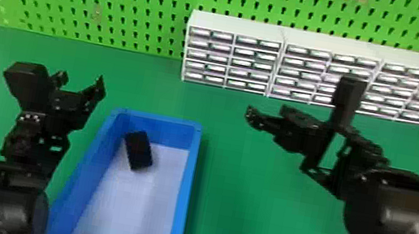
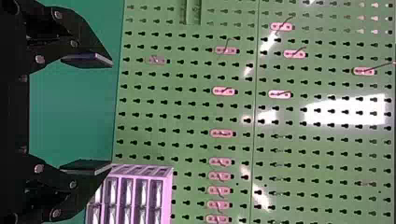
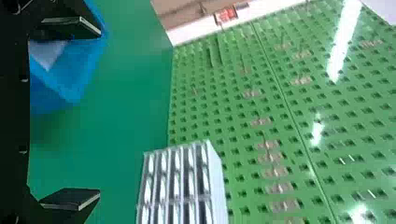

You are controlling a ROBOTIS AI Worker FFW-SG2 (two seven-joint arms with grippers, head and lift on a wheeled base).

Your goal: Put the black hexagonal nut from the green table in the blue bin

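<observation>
"Inside the blue bin (image 1: 163,118), near its far left corner, what's lying there?"

"A black, blocky piece (image 1: 138,150), seemingly the hexagonal nut, though I'm not making out six sides."

"And the jaws?"

"Left of the bin, the left gripper (image 1: 81,80) is hovering over the bench (image 1: 223,195), its jaws standing wide apart. Off to the right, the right gripper (image 1: 268,113) is hanging above the bench, jaws parted too."

"Behind them?"

"White drawer units (image 1: 237,26) are lining the bench's far edge, toward its right corner."
</observation>
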